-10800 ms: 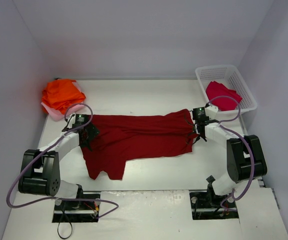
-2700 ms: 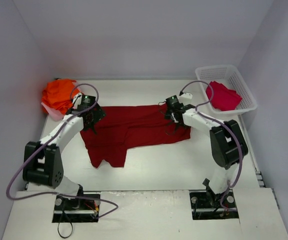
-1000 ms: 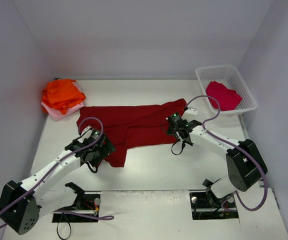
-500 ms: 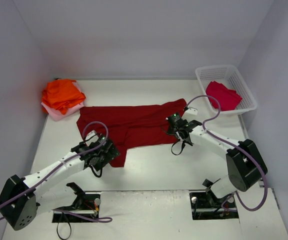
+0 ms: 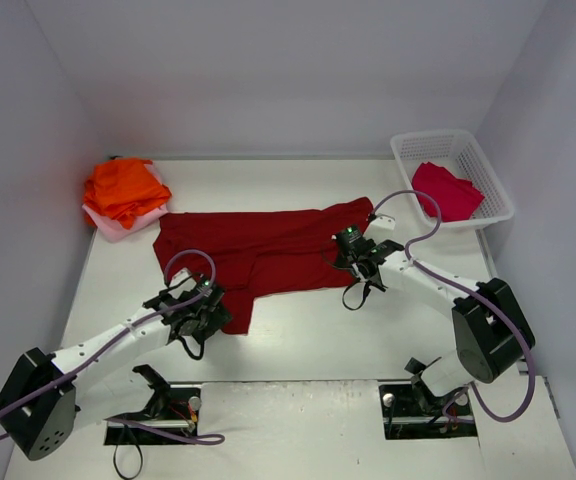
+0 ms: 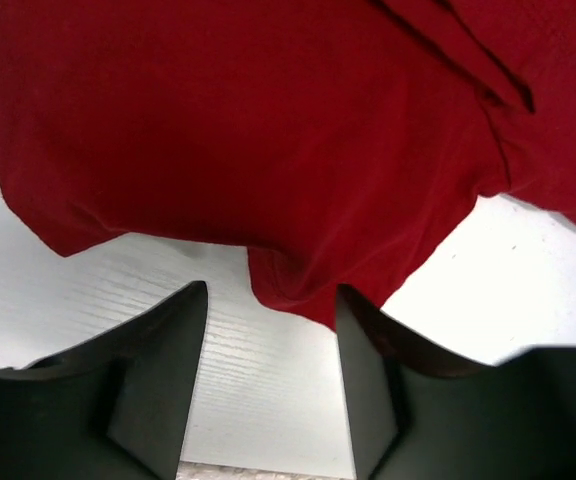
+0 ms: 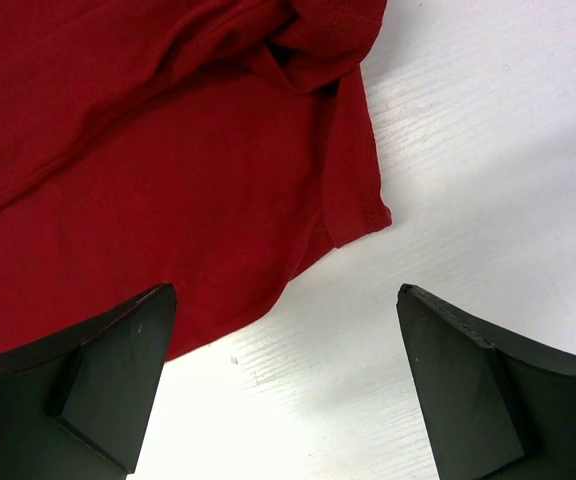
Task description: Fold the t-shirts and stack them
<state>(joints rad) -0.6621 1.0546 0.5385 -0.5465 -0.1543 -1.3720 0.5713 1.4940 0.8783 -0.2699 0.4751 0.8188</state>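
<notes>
Red t-shirt [image 6: 248,130] corner inside part-open left gripper [image 6: 271,297], right gripper [image 7: 286,293] wide

Count: 1 dark red shirt [image 5: 268,255], 1 crimson shirt [image 5: 446,190], 1 pale pink shirt [image 5: 114,228]. Orange shirts [image 5: 123,188]: piled up, can't split into a number. 1 white basket [image 5: 409,162]. 2 robot arms: left arm [image 5: 103,347], right arm [image 5: 436,288]. 1 table [image 5: 298,190].

Left arm [image 5: 108,340], right arm [image 5: 428,283]: white links, black joints, purple cables [image 5: 400,194] (loose loops), black pincer fingers [image 7: 108,370].
</notes>
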